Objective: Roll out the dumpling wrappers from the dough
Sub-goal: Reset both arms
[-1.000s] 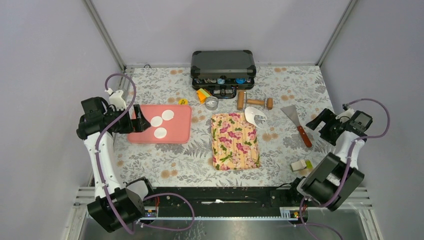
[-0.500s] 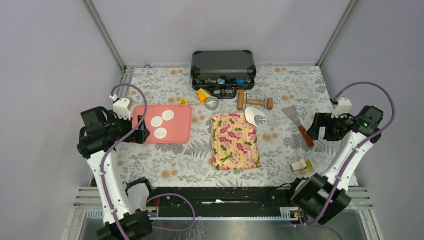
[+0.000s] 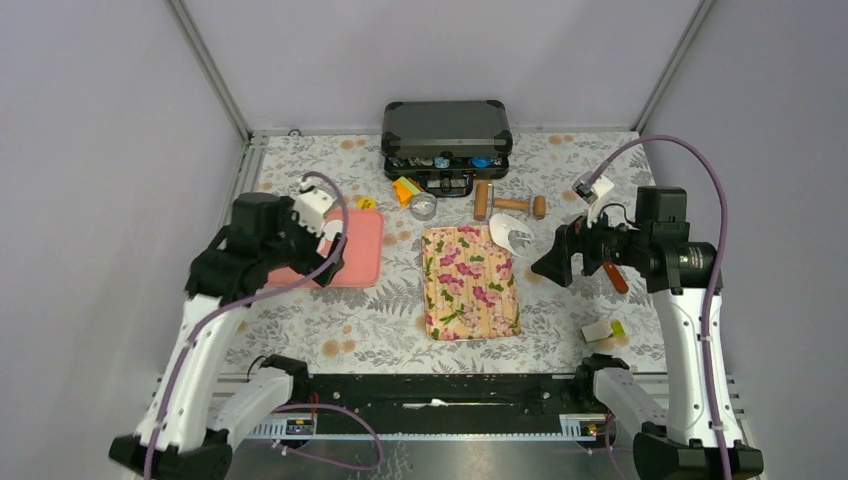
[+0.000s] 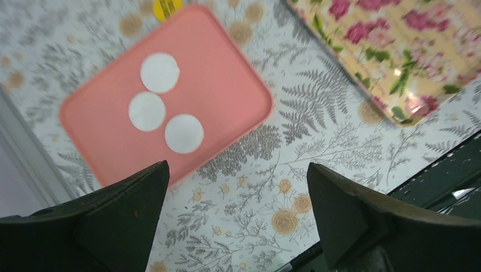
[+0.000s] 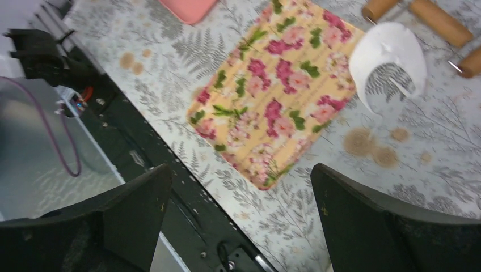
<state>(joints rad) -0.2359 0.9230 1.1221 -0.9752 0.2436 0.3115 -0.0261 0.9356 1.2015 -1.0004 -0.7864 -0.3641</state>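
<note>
Top external — left arm (image 3: 258, 228) and right arm (image 3: 668, 256) swung inward.

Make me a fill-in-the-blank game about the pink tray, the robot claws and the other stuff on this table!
1. The pink tray holds ___ white dough discs.
2. The wooden rolling pin lies just in front of the ___ case.
3. The left claw and the right claw are both ___, holding nothing.
4. The mat in the middle of the table is printed with ___.

Missing words: three; black; open; flowers.
</note>
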